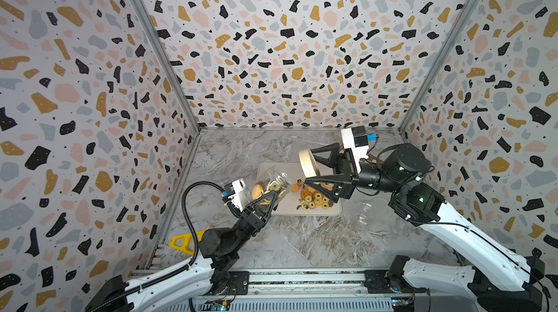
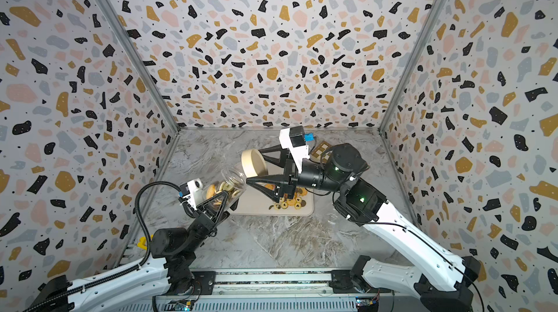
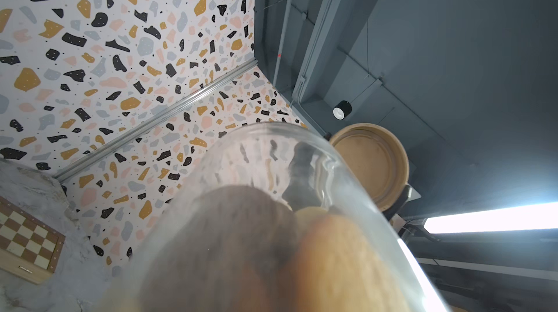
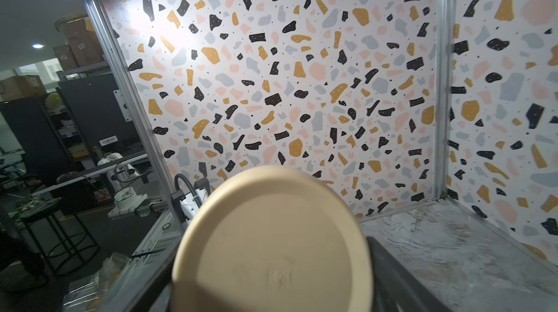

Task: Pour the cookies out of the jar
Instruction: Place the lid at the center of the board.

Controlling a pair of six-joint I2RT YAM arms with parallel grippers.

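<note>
A clear glass jar point(image 1: 276, 182) point(image 2: 231, 178) hangs tilted over the left end of the beige tray point(image 1: 285, 206) point(image 2: 256, 206), its open mouth towards the lid. My left gripper point(image 1: 268, 193) point(image 2: 220, 193) is shut on its lower body. Several cookies point(image 1: 262, 191) point(image 2: 219, 189) lie in the jar's bottom, close and blurred in the left wrist view point(image 3: 332, 253) behind the jar's glass point(image 3: 271, 156). More cookies point(image 1: 314, 199) point(image 2: 290, 202) lie heaped on the tray. My right gripper point(image 1: 309, 165) point(image 2: 255, 165) is shut on the round cream lid point(image 1: 307, 163) point(image 2: 253, 162) point(image 3: 371, 162) point(image 4: 271, 244), held on edge above the tray.
A chessboard point(image 2: 321, 150) point(image 3: 27, 241) lies at the back behind the right arm. A small clear glass object point(image 1: 363, 213) point(image 2: 332, 218) rests on the marble table right of the tray. A yellow part point(image 1: 181, 242) sits by the left wall. Terrazzo walls enclose three sides.
</note>
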